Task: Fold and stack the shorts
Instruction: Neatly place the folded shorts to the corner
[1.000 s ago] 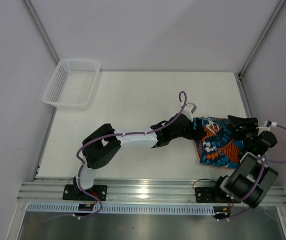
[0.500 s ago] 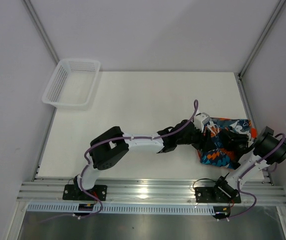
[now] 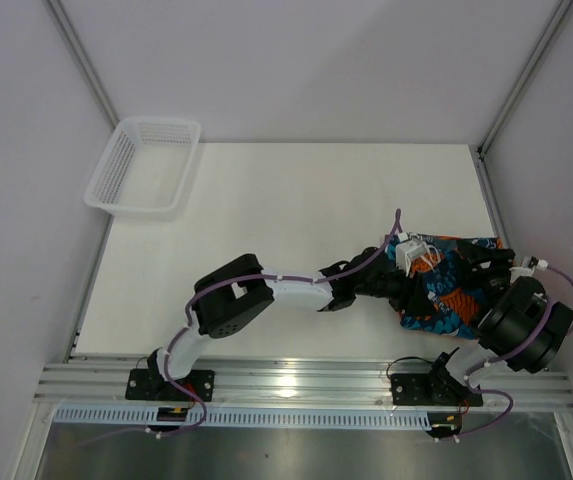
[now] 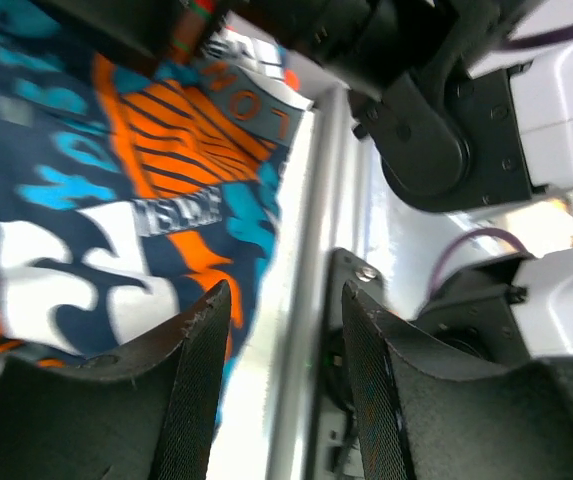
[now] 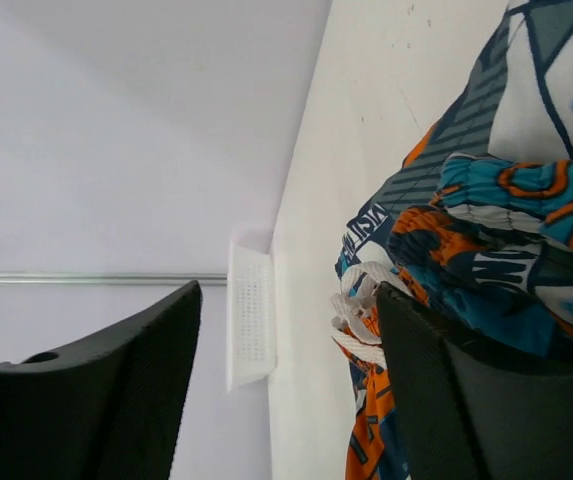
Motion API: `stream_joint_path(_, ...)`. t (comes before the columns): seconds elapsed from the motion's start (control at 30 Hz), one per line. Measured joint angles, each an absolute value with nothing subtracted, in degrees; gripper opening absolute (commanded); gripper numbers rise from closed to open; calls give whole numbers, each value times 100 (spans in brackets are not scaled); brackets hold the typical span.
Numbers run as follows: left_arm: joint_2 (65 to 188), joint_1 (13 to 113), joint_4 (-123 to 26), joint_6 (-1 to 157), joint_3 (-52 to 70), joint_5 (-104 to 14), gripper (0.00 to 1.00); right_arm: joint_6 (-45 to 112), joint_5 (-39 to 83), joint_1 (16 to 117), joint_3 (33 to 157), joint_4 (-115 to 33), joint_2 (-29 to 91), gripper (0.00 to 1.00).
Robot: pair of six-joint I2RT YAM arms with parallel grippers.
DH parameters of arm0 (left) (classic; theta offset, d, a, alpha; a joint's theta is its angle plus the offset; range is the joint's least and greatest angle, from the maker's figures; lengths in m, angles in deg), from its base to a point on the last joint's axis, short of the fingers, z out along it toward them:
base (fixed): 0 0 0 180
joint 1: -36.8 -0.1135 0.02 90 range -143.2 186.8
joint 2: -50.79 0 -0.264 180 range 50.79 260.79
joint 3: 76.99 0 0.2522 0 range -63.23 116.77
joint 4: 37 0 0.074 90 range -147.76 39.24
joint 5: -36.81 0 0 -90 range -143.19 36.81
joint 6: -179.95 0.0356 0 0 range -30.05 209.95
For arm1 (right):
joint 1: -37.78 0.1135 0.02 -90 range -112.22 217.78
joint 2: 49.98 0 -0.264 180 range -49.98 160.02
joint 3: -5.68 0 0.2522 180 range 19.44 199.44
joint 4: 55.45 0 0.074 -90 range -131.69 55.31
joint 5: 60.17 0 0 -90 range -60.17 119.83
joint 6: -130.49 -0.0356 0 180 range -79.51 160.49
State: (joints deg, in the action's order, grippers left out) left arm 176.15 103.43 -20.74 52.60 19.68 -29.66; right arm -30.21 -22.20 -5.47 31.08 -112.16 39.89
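The printed shorts (image 3: 453, 296), navy, teal, orange and white, lie crumpled at the table's near right. My left arm stretches across to them, and the left gripper (image 3: 428, 298) hovers low over their near left part. In the left wrist view that gripper (image 4: 286, 290) stands open with nothing between its fingers, the shorts (image 4: 116, 200) to its left. My right gripper (image 3: 482, 263) sits at the shorts' far right edge. In the right wrist view it (image 5: 288, 290) is open. One finger rests beside the white drawstring (image 5: 361, 300) of the shorts (image 5: 486, 220).
A white mesh basket (image 3: 144, 165) stands at the far left corner, also visible as the basket (image 5: 251, 315) in the right wrist view. The aluminium rail (image 3: 296, 380) runs along the near edge. The right arm's base (image 4: 436, 140) is close to the left gripper.
The left arm has reached further right over the shorts. The right gripper is about where it was, over their far right edge. The shorts lie much as before.
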Motion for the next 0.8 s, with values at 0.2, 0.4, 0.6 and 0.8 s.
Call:
stream_joint_path(0.2, 17685, 10343, -1696, 4567, 1881, -2651, 50, -2516, -2102, -547, 3259, -10139, 3154, 79)
stream_joint_path(0.4, 18207, 10251, -1086, 3630, 1839, -2446, 50, -2118, -2008, -549, 3364, -9199, 2518, 81)
stream_joint_path(0.6, 18764, 10131, -1197, 2926, 1763, -2450, 55, -1880, -1949, -547, 3416, -8670, 2133, 81)
stream_joint_path(0.8, 18412, 10085, -1422, 2806, 1450, -2664, 62, -1764, -1942, -547, 3449, -8353, 2065, 82)
